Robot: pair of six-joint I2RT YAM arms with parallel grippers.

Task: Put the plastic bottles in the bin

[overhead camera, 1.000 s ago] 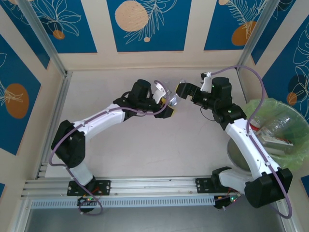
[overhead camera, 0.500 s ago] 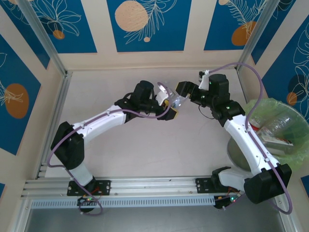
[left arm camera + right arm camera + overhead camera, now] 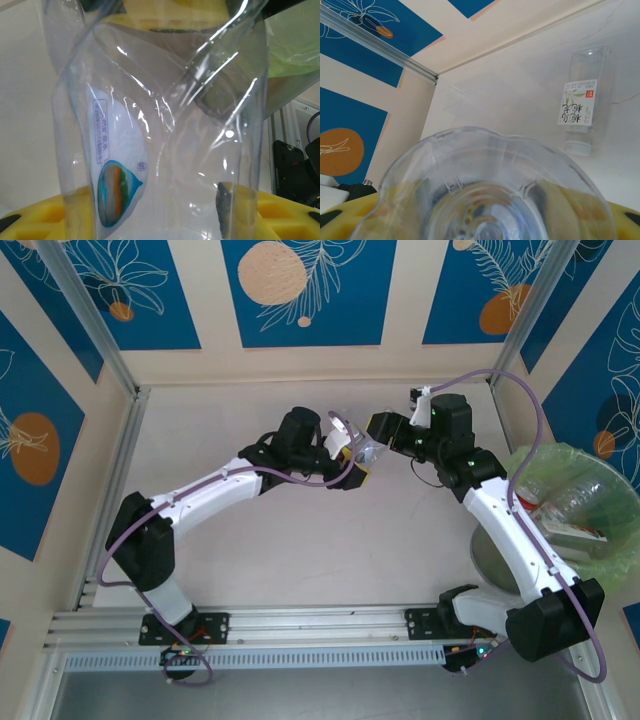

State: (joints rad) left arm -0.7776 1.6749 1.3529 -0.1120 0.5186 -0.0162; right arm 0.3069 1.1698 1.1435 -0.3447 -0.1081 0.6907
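Pale matte table [image 3: 300,530], bare across the middle, boxed in by cream walls [image 3: 405,300] w/ blue panels, orange discs and white leaf outlines. Alu posts [image 3: 90,320] stand in the back corners and a slotted rail [image 3: 320,625] runs along the near edge. Purple cables [image 3: 530,400] loop off both arms.

The bin [image 3: 600,475], lined w/ a light-green bag, sits at the table's right edge beside the R arm. Several bottles in bin [image 3: 565,515] lie already inside.

Mid-table, toward the back, L gripper [image 3: 352,458] pinches a crushed clear bottle [image 3: 362,447] off the surface. It has a white label w/ a blue-orange drop logo, and the yellow pads [image 3: 40,220] sit on either side of it.

R gripper [image 3: 378,430] meets the same bottle from the opposite side, base end close to its cam. Can't tell whether its fingers [image 3: 620,217] press on it.

A second bottle [image 3: 581,107], w/ white cap and white label, lies flat on the table near the back wall.
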